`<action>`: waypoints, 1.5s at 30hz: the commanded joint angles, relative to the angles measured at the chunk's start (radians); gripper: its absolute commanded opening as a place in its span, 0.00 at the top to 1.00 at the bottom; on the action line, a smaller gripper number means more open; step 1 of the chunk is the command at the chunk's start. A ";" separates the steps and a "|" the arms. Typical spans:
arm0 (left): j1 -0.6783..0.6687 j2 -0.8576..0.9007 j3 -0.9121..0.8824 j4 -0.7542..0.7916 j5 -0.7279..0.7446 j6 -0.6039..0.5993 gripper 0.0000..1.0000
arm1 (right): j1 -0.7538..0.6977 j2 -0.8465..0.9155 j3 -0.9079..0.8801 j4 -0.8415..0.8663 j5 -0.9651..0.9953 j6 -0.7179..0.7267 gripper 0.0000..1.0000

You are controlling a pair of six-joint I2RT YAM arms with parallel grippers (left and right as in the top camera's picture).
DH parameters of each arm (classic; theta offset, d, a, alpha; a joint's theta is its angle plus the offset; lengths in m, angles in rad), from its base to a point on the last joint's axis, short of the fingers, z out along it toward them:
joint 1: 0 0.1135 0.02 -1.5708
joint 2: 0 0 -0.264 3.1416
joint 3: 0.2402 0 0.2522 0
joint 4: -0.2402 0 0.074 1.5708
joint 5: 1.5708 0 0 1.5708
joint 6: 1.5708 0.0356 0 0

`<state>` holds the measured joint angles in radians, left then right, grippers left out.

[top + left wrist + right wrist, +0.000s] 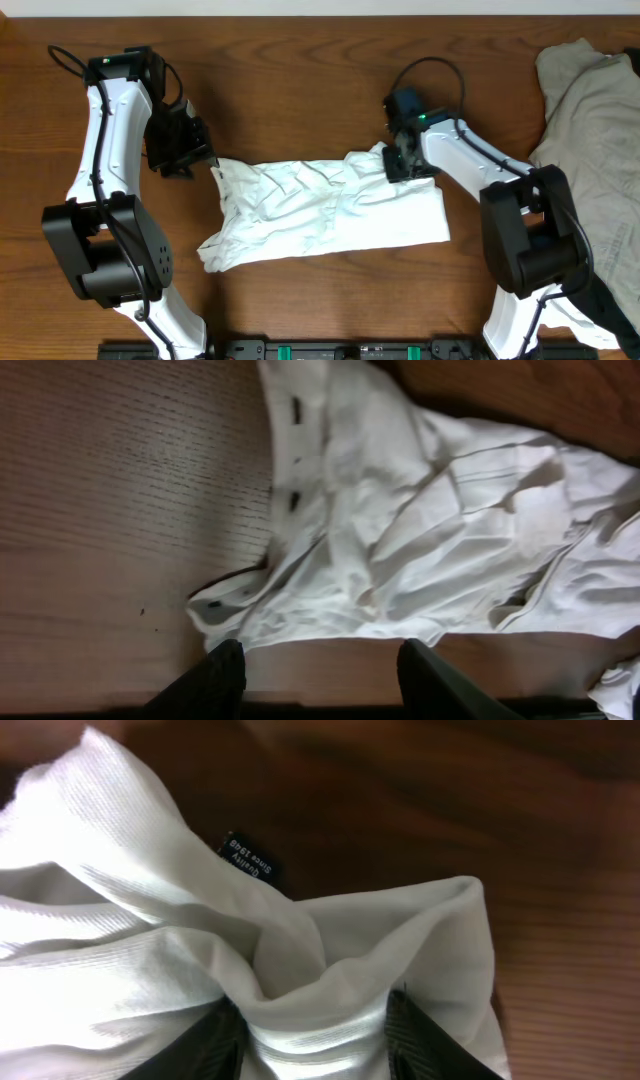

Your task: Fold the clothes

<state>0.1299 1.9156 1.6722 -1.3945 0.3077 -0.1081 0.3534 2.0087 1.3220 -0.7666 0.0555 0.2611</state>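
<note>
Right tool (315, 1025) on T-shirt (320, 210), garment (600, 130) nearby

Dark brown wood-grain table (300, 90), pale strip (300, 5) along its far edge

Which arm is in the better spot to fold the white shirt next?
Probably right: the right gripper has T-shirt cloth bunched between its fingers. The left gripper is open and empty beside the edge.

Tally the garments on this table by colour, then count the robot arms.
White crumpled short-sleeved cotton T-shirt: 1
Beige-grey rumpled garment: 1
Black and white clothing partly under it: at least 1
Black-and-white robot arms: 2, left and right
Total: at least 5
</note>
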 commanded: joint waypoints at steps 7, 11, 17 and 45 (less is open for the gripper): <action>0.001 0.002 0.000 -0.006 -0.002 -0.003 0.48 | -0.065 0.067 -0.021 -0.020 0.035 0.029 0.51; 0.001 0.002 0.000 -0.006 -0.002 -0.003 0.48 | -0.055 -0.022 0.002 -0.052 0.038 0.029 0.51; 0.001 0.002 0.000 -0.006 -0.002 -0.002 0.48 | -0.050 -0.280 0.006 -0.066 0.041 0.028 0.45; 0.001 0.002 -0.001 -0.006 -0.002 -0.002 0.48 | 0.386 -0.053 -0.116 0.003 -0.013 0.147 0.59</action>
<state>0.1299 1.9156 1.6722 -1.3941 0.3077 -0.1081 0.7261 1.9240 1.2129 -0.7650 0.0113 0.3477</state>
